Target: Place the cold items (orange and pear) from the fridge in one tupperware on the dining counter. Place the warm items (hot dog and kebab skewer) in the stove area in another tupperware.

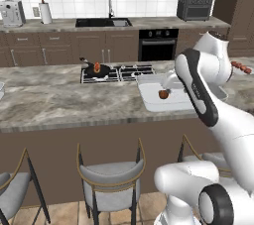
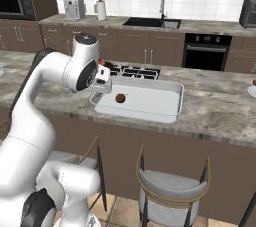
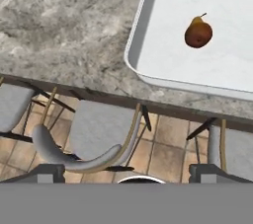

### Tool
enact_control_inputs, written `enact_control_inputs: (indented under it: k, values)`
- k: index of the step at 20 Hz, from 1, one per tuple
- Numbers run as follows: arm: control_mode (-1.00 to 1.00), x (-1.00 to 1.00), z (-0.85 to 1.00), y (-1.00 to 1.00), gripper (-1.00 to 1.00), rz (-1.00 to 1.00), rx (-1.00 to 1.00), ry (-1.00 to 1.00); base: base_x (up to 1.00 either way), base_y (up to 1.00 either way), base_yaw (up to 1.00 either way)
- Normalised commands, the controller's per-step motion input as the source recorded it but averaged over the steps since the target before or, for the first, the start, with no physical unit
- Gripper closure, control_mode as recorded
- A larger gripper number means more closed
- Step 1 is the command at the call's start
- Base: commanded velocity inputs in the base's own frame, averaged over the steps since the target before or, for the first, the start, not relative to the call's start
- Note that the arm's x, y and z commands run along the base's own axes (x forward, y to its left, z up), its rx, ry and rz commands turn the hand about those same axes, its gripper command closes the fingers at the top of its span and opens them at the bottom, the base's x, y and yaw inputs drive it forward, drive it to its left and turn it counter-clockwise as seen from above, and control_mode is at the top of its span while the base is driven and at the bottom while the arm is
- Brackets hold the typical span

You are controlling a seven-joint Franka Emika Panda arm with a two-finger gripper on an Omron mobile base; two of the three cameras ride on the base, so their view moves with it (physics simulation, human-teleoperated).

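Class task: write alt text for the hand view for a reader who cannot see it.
A brown pear lies alone in a white tupperware on a grey marble counter. Below the counter's edge, grey-seated stools stand on a tiled floor.

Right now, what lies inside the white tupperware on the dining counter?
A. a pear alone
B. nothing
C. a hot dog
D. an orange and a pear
A: a single brown pear rests on the floor of the white tupperware, apart from its walls, with no other item in it.
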Motion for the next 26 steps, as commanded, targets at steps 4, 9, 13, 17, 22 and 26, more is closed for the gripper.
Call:
enact_control_inputs:
  k: [4, 9, 13, 17, 22, 26]
  values:
    - [-1.00, -0.94, 0.19, 0.00, -1.00, 0.00, 0.00, -0.29, 0.00, 0.00, 0.00]
    - [-1.00, -0.72, 0.23, 0.00, -1.00, 0.00, 0.00, -0.03, 0.00, 0.00, 0.00]
    - [-1.00, -0.44, 0.08, 0.02, -1.00, 0.00, 0.00, 0.00, 0.00, 0.00, 0.00]
    - [-1.00, -0.11, 0.00, 0.04, -1.00, 0.00, 0.00, 0.03, 0.00, 0.00, 0.00]
    - [-1.00, -0.39, 0.00, 0.00, -1.00, -0.21, 0.00, 0.00, 0.00, 0.00, 0.00]
    - [1.00, 0.00, 0.00, 0.00, -1.00, 0.00, 0.00, 0.00, -0.51, -0.03, -0.79]
